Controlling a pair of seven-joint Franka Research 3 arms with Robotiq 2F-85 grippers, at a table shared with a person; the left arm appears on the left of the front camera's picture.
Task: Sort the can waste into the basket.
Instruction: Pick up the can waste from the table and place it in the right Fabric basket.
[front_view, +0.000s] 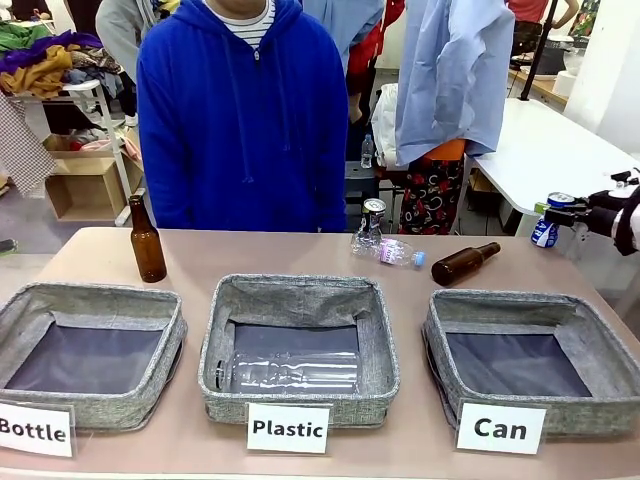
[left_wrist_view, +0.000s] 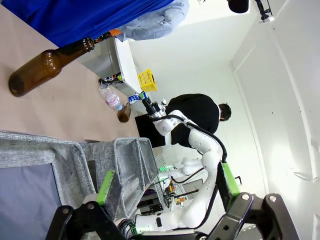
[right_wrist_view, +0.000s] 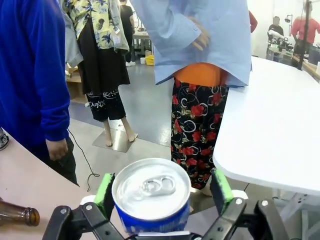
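Front view: the Can basket (front_view: 500, 300) sits at the robot's right end of the worktop (front_view: 300, 255), with a white card (front_view: 500, 428) reading "Can" propped against its near wall. It holds nothing but its dark lining. The blue and white can (front_view: 545, 233) is beyond the Can basket's far right corner, tilted, with its silver end uppermost. The right arm's fingers (front_view: 566, 212) lie across it. I cannot tell whether it rests on the worktop's edge or hangs clear of it. The crushed can (front_view: 374, 213) stands upright beyond the Can basket's far left corner, just behind a clear plastic bottle (front_view: 392, 251) that lies on its side. A brown glass bottle (front_view: 464, 263) lies just beyond the Can basket's far wall.

Left wrist view: the left arm's fingers (left_wrist_view: 106, 187) are spread wide with nothing between them. Far off, the right arm reaches out with the blue and white can (left_wrist_view: 135, 98) at its tip.

Right wrist view: the blue and white can (right_wrist_view: 150, 195) sits between the right arm's fingers (right_wrist_view: 104, 192), pull-tab end towards the camera. The fingers are partly closed around it. One green pad is against its side and the other stands just beside it, so a firm grip cannot be told.
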